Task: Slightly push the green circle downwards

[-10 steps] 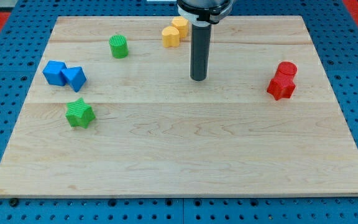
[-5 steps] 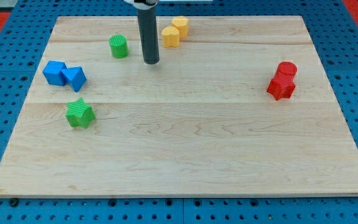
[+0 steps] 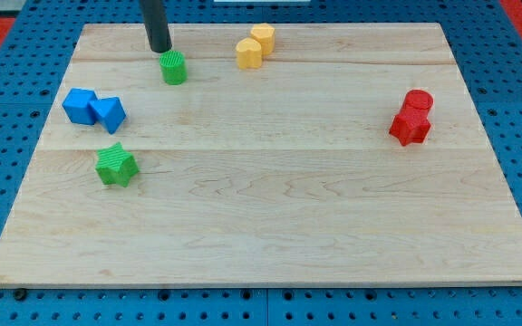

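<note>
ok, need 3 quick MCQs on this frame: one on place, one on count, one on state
1. Where is my tip relative to the green circle?
A. just above-left
B. below it
C. far to the right

2. How many green blocks lie on the board?
A. one
B. two
C. three

3. How do the two yellow blocks sit?
A. far apart
B. touching
C. stacked

Key: 1 A, the rod ends just above the circle's top-left edge. 2 B, the circle plus the green star. 3 B, no gap shows between them.
</note>
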